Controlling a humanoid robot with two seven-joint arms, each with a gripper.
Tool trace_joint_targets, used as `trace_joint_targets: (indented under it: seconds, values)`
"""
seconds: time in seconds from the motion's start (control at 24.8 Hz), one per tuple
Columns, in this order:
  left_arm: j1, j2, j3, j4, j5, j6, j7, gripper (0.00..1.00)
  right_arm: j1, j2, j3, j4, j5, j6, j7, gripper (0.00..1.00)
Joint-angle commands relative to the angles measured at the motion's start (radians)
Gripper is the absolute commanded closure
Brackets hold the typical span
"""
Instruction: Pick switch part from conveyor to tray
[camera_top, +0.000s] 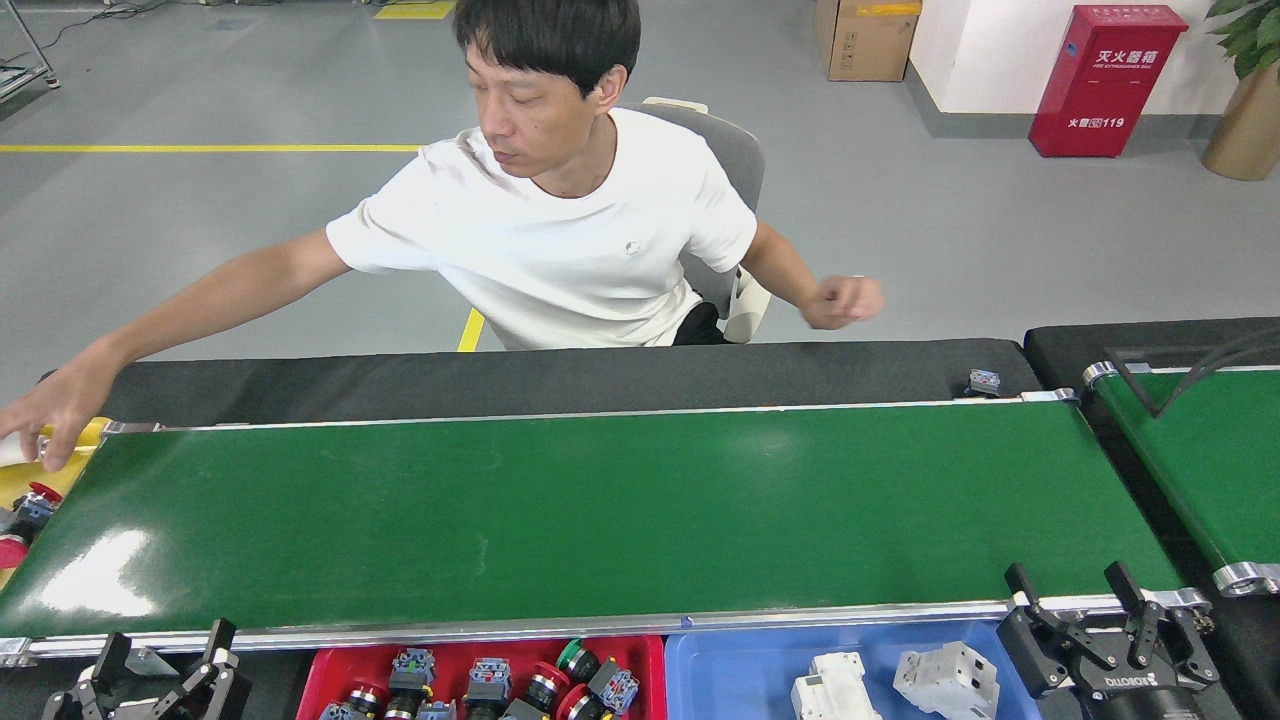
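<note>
Right now both my left pincer (160, 670) and right pincer (1110, 625) sit released, empty. Nothing rides the conveyor (600, 510) ahead of them; one switch part (983, 382) rests far beyond my right pincer, off-belt. Best I wait, then drop it into the red tray (320, 665).

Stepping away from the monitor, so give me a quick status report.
Left gripper and right gripper open, empty. Conveyor bare. Person's hand reaching over its left end.
</note>
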Motion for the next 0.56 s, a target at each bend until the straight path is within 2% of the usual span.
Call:
trace_joint_targets:
  seconds: [0.0, 0.16, 0.36, 0.52]
  values:
    - [-0.011, -0.012, -0.018, -0.017, -0.028, 0.006, 0.002, 0.0, 0.002, 0.001, -0.005, -0.012, 0.0, -0.01, 0.0, 0.0]
    - [-0.017, -0.035, -0.065, -0.021, -0.062, 0.036, 0.003, 0.0, 0.005, 0.0, -0.012, -0.01, 0.0, -0.016, -0.002, 0.0]
    - [-0.045, -0.027, -0.081, -0.016, -0.128, 0.041, -0.001, 0.0, 0.028, 0.001, -0.017, -0.012, -0.002, -0.016, -0.002, 0.0]
    - [-0.051, -0.02, -0.075, -0.017, -0.121, 0.03, -0.082, 0.0, 0.028, 0.001, -0.017, -0.026, -0.002, -0.018, -0.005, 0.0]
